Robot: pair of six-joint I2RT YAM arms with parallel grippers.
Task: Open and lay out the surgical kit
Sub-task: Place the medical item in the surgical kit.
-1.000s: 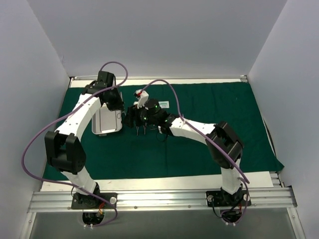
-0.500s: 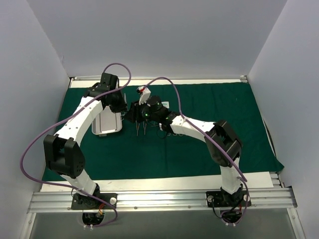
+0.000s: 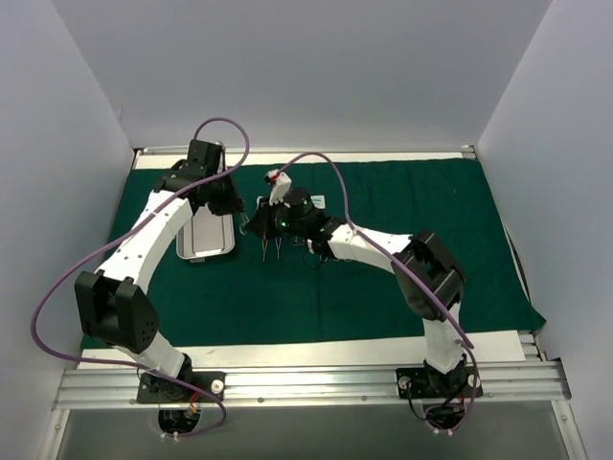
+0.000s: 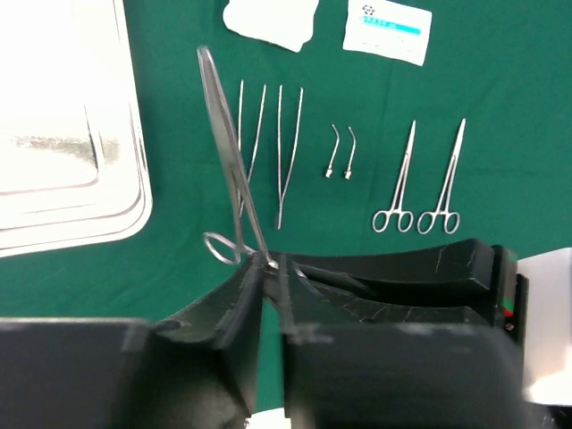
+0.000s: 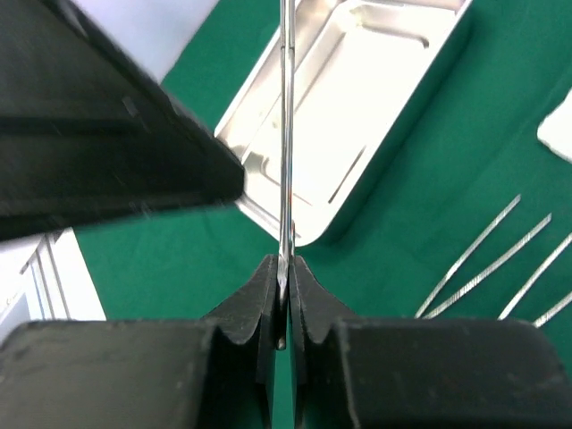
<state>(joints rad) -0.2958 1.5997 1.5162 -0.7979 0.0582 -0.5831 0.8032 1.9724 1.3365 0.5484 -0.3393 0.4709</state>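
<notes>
The dark green cloth [image 3: 383, 278] lies spread flat. The steel tray [image 3: 206, 240] sits at its left and looks empty [image 5: 357, 89]. A long ring-handled forceps [image 4: 228, 161] hangs in the air between both grippers. My right gripper [image 5: 284, 268] is shut on its shank [image 5: 286, 134]. My left gripper [image 4: 271, 268] has the handle end between its tips, its jaws a narrow slit apart. Two tweezers [image 4: 288, 152], two small bent pieces [image 4: 340, 152] and two short forceps [image 4: 418, 188] lie in a row. The gauze [image 4: 268, 20] and the packet [image 4: 386, 31] lie behind them.
The two grippers nearly touch above the cloth just right of the tray; the right one [image 4: 402, 277] fills the lower right of the left wrist view. Purple cables arch over both arms. White walls close in the table on three sides.
The right gripper has stayed close to the left one and is closed on the forceps. The left arm's elbow has swung down toward the near left.
</notes>
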